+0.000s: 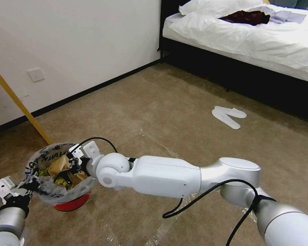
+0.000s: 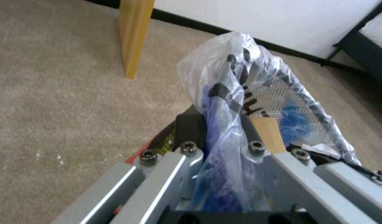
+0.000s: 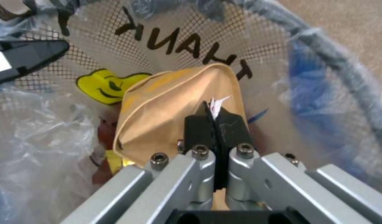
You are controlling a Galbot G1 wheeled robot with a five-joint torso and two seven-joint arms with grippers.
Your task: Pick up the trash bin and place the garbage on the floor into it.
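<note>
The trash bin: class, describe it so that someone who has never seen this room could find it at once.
Start at the white wall with the black skirting, then follow the slanted yellow wooden pole down to the carpet. Beside its foot is the trash bin, held by the left gripper at its rim. It alone is red, lined with a clear "THANK YOU" bag, the right gripper inside.

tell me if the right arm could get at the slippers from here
Probably not as things stand. The right gripper is down inside the trash bin, shut on a scrap of white paper, and the slippers lie far off across open floor near the bed.
</note>
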